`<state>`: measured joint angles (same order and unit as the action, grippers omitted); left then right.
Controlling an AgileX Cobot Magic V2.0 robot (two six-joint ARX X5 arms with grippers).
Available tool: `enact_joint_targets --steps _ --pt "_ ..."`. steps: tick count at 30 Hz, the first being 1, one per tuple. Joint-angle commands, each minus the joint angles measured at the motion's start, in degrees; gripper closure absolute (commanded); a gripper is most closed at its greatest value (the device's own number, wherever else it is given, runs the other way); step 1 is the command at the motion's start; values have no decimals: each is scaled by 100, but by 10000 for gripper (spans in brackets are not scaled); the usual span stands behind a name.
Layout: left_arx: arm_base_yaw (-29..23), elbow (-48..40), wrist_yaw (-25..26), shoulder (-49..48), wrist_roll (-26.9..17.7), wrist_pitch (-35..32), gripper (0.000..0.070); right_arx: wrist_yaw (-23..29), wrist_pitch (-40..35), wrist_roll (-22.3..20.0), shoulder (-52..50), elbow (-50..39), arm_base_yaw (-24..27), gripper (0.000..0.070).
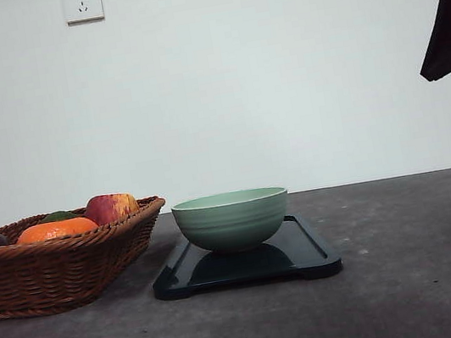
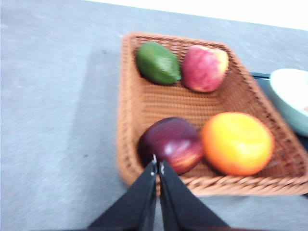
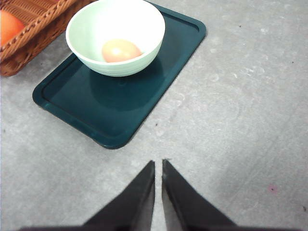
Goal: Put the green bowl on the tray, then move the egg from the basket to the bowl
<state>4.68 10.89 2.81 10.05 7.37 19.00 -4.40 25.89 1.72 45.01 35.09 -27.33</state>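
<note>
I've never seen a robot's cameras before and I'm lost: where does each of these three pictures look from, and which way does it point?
Front view: low, facing forward over the table at the green bowl on the tray, the basket to the left.
Left wrist view: above the basket of fruit, looking down; left gripper shut.
Right wrist view: above the table, looking down at bowl, egg and tray; right gripper shut.
All three show the basket and the bowl.
</note>
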Motion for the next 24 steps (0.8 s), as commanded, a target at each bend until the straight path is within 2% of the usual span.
enact_joint_targets --steps 1,10,14,24 --pt "-63 -135 -18 -207 -212 -103 700 7 -61 -26 20 20 -28 683" --pt "-366 -830 -321 -991 -290 -307 700 4 -61 -26 17 20 -31 683" --pt "-368 -956 -339 -986 -333 -694 700 1 -60 -26 19 20 -31 683" --pt "-368 -959 -339 -980 -333 -702 700 2 -61 -26 20 20 -31 683"
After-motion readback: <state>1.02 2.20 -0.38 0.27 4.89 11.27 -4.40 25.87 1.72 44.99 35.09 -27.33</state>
